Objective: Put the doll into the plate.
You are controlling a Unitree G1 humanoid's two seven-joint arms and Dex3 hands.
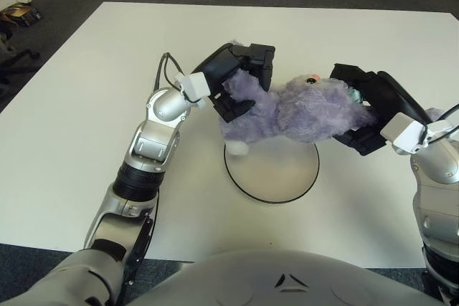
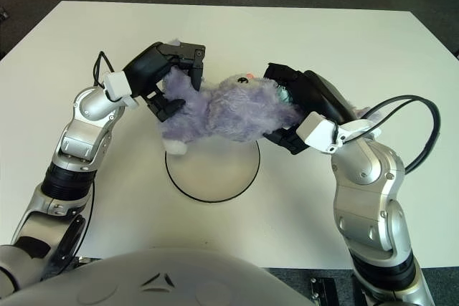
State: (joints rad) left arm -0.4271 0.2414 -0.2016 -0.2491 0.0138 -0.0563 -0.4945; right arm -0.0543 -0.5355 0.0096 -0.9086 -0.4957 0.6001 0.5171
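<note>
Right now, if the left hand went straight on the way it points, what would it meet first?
The left hand already grips the doll, so it meets the doll first; beyond it is the right hand.

White table (image 1: 86, 105), round plate (image 1: 272, 173)
</note>
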